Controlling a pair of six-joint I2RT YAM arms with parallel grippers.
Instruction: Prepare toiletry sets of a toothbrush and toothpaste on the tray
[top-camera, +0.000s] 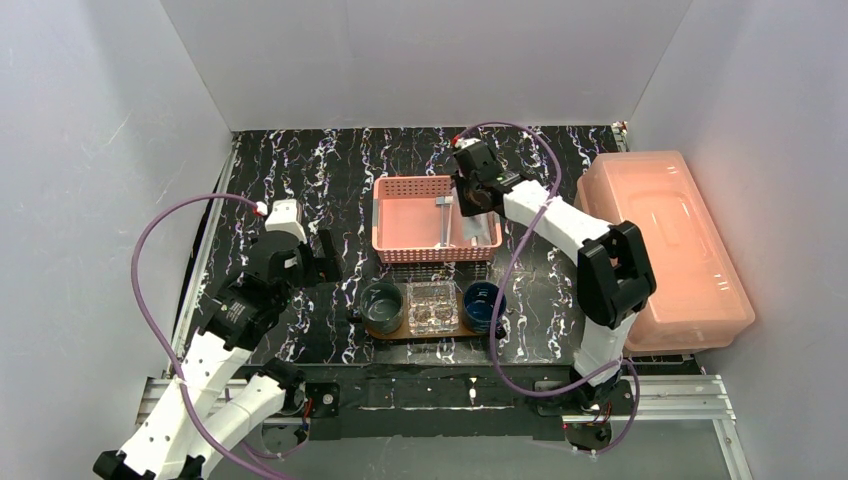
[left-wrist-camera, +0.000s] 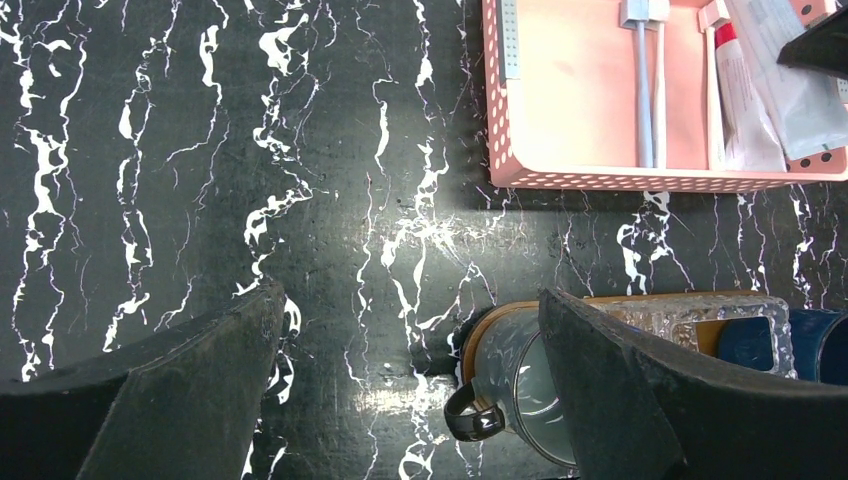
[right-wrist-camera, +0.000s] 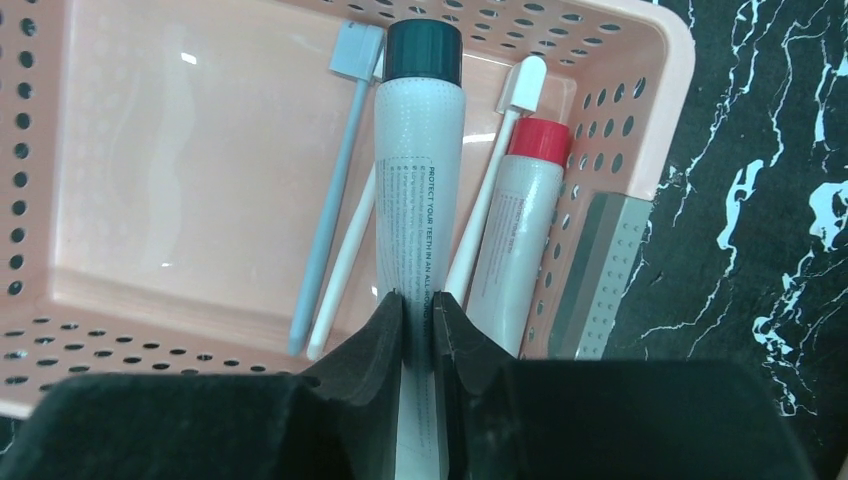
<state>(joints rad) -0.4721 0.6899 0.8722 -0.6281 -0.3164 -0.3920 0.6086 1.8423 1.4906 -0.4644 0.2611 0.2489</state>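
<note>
Right gripper (right-wrist-camera: 418, 300) pinches the flat tail of a green-capped toothpaste tube (right-wrist-camera: 420, 180) at the pink basket (right-wrist-camera: 660, 60), well apart from the tray (top-camera: 425, 334). Light, soft and slick, the tube likely holds best by that stiffer end. Left gripper (left-wrist-camera: 408, 300) hangs spread.

In the right wrist view, the toothpaste tube (right-wrist-camera: 420, 190) with the dark green cap carries the only legible wording. Small dark capitals run lengthwise down its white body and read "PROTECT YOUR TEETH IN AN ALL". Whatever follows is lost where the tube passes between the closed fingers of the right tool (right-wrist-camera: 418, 320). A block of finer print beside that line is too small to read. The red-capped tube (right-wrist-camera: 523, 240) alongside bears faint lengthwise lettering, also illegible.
</note>
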